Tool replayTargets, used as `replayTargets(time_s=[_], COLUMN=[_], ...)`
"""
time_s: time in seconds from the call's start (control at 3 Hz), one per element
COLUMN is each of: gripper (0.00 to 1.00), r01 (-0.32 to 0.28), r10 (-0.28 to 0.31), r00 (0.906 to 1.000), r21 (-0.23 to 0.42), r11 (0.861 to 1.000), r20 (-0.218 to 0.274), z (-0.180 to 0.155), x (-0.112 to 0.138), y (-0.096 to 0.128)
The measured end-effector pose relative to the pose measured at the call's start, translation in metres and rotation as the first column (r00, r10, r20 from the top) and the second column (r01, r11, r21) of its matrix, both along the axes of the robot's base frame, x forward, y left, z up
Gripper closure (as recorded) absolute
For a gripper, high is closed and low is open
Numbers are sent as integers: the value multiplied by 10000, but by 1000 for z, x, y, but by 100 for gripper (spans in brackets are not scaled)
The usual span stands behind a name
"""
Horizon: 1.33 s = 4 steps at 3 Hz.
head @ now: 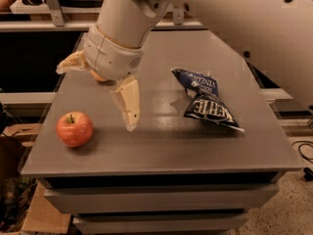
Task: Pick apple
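Note:
The apple is round and red with yellowish patches and a short dark stem. It sits on the grey table near the front left corner. My gripper hangs over the left middle of the table, up and to the right of the apple and apart from it. Its two cream fingers are spread wide: one finger points down at the tabletop, the other points left. It holds nothing.
A small orange fruit is mostly hidden behind the gripper's wrist. A dark blue chips bag lies right of centre. My large white arm fills the upper right. Shelving and railings stand behind the table.

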<state>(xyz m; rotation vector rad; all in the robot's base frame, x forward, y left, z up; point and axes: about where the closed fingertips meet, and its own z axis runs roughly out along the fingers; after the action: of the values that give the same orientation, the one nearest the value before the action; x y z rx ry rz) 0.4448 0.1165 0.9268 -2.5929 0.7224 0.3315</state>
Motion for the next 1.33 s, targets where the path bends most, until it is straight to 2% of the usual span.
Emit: replayTargets(time_s=[0.67,1.33], gripper=[0,0], r01=[-756,-1541], r10=[739,1487], r00=[9967,9866], r21=[-517,-829], r11=[9958,9846], r20=[-335,-675], z=[-36,-55], x=[-9,-23], y=[35,62])
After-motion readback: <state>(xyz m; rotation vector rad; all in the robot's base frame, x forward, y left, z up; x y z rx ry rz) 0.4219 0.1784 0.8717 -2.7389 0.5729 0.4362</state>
